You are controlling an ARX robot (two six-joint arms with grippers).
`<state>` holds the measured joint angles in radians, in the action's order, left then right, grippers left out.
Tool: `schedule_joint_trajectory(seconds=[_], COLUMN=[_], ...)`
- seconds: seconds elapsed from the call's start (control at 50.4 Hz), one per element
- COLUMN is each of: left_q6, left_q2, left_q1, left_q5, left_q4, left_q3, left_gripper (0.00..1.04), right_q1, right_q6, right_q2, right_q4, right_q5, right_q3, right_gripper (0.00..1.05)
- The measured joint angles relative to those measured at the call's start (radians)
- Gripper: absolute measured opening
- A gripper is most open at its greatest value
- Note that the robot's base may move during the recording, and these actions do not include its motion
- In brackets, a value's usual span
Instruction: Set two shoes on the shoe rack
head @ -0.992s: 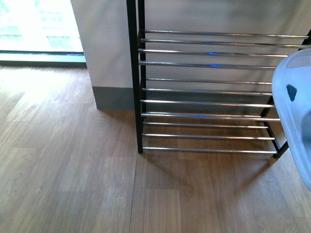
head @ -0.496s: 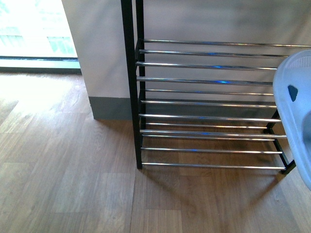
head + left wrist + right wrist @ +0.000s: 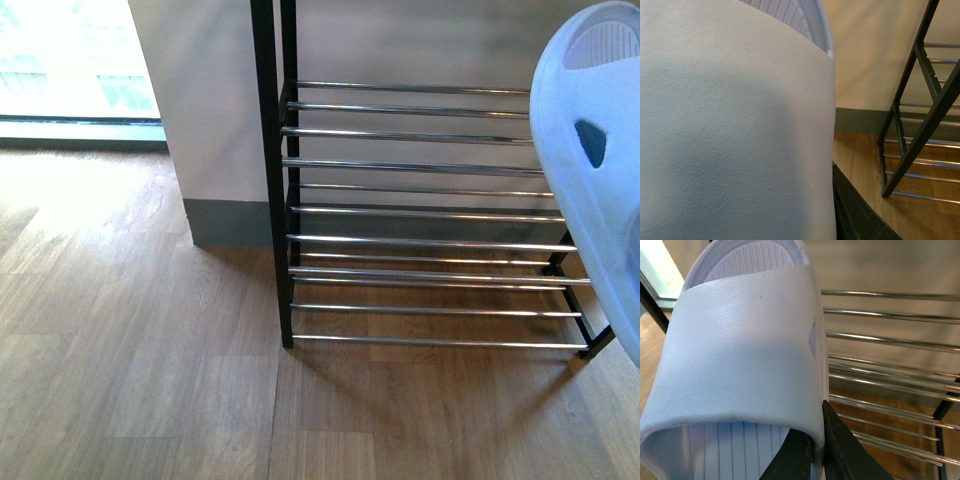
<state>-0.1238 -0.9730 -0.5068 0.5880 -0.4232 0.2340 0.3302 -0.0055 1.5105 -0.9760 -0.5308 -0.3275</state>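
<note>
The pale blue slide sandal (image 3: 745, 355), pinched at its strap edge by the right gripper (image 3: 815, 450), hangs just before the shoe rack (image 3: 420, 240); level it first, while the left gripper's grip apparently can't be judged.

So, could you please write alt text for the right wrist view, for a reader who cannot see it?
A pale blue slide sandal fills the view, its strap edge pinched by the right gripper. Behind it are the empty chrome bars of the shoe rack.
</note>
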Motion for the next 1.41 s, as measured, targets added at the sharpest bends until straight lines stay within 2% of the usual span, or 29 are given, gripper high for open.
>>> schedule_joint_trajectory(seconds=[0.119,0.318,0.417,0.536,0.734,0.794,0.853,0.933,1.151,1.409], left_q6=[0.0,0.0,0.0,0.0,0.0,0.0,0.0,0.0,0.0,0.0], left_q2=[0.0,0.0,0.0,0.0,0.0,0.0,0.0,0.0,0.0,0.0], left_q1=[0.0,0.0,0.0,0.0,0.0,0.0,0.0,0.0,0.0,0.0], left_q5=[-0.001,-0.001,-0.001,-0.001,-0.001,-0.001,-0.001,-0.001,-0.001,-0.001], left_q4=[0.0,0.0,0.0,0.0,0.0,0.0,0.0,0.0,0.0,0.0], left_q3=[0.0,0.0,0.0,0.0,0.0,0.0,0.0,0.0,0.0,0.0], left_gripper=[0.02,0.02,0.02,0.02,0.02,0.02,0.02,0.02,0.02,0.02], right_q1=[0.01,0.021,0.025,0.022,-0.045,-0.084,-0.164,-0.206,-0.32,-0.372], right_q6=[-0.033,-0.056,-0.048,-0.013,0.076,0.094,0.11,0.109,0.079,0.026], right_q2=[-0.114,-0.253,-0.304,-0.331,-0.288,-0.251,-0.165,-0.121,0.016,0.158], right_q4=[0.194,0.409,0.45,0.453,0.448,0.447,0.456,0.474,0.608,0.835], right_q5=[-0.084,-0.215,-0.247,-0.235,-0.101,-0.031,0.092,0.143,0.294,0.444], right_q3=[-0.036,-0.083,-0.108,-0.15,-0.263,-0.312,-0.412,-0.467,-0.669,-0.942], right_gripper=[0.01,0.01,0.01,0.01,0.01,0.01,0.01,0.01,0.01,0.01])
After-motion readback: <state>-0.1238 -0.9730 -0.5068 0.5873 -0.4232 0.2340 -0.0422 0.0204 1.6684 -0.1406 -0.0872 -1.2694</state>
